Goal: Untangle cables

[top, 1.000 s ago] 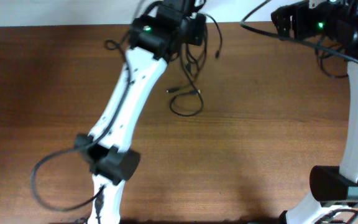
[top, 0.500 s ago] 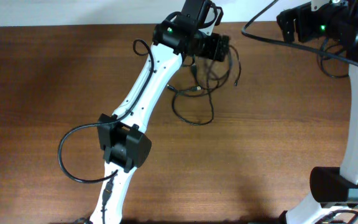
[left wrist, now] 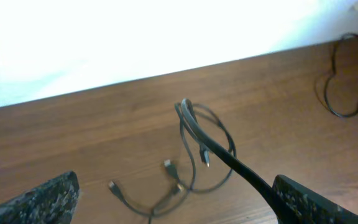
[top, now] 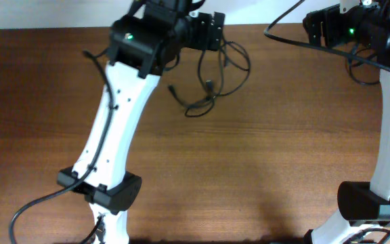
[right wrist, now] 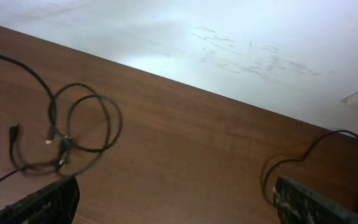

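The left arm (top: 124, 108) reaches from the near edge of the brown tabletop (top: 283, 156) to its far side. There the left fingers (left wrist: 39, 199) stand wide apart — one black strand climbs off the wood to the inner edge of one finger, though I cannot tell whether it is hooked there. The cables (top: 208, 87) lie well below those fingers at the far middle of the tabletop, a loose knot of overlapping loops with small plug ends (left wrist: 166, 165) at its near-left side. Well to the right, by the far corner, the right fingers (right wrist: 309, 205) are likewise spread apart — well clear of the cables.
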Motion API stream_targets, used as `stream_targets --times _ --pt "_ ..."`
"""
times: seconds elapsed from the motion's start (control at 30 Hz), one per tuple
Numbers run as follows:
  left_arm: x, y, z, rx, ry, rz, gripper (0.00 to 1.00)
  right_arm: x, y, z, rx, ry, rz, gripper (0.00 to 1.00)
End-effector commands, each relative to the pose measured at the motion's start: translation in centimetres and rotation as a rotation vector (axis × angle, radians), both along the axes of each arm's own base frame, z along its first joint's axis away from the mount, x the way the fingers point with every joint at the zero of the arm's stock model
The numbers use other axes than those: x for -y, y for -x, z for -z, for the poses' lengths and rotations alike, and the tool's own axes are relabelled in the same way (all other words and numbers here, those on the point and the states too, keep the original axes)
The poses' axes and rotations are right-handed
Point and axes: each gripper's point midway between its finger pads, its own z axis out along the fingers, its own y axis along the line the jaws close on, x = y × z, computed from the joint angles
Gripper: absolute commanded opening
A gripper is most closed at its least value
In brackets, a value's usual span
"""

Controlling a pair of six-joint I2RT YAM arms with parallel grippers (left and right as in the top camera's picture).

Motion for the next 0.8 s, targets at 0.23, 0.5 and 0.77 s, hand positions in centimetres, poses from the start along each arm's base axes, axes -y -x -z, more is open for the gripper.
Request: stream_targets --times 0.23,0.5,0.77 --pt "-1.5 -1.0 2.3 -0.033 -0.081 -0.069 0.99 -0.5 -0.1 0.7 -0.024 -0.029 -0.009 0.99" --pt "-3.2 -5.0 11.1 -0.086 -0.493 -0.14 0.99 -0.5 -0.1 0.7 -0.024 -0.028 -0.01 0.99" --pt "7.4 -0.2 13.7 -0.128 -0.328 0.616 0.99 -0.5 -0.1 0.7 -0.024 -0.023 -0.014 0.99"
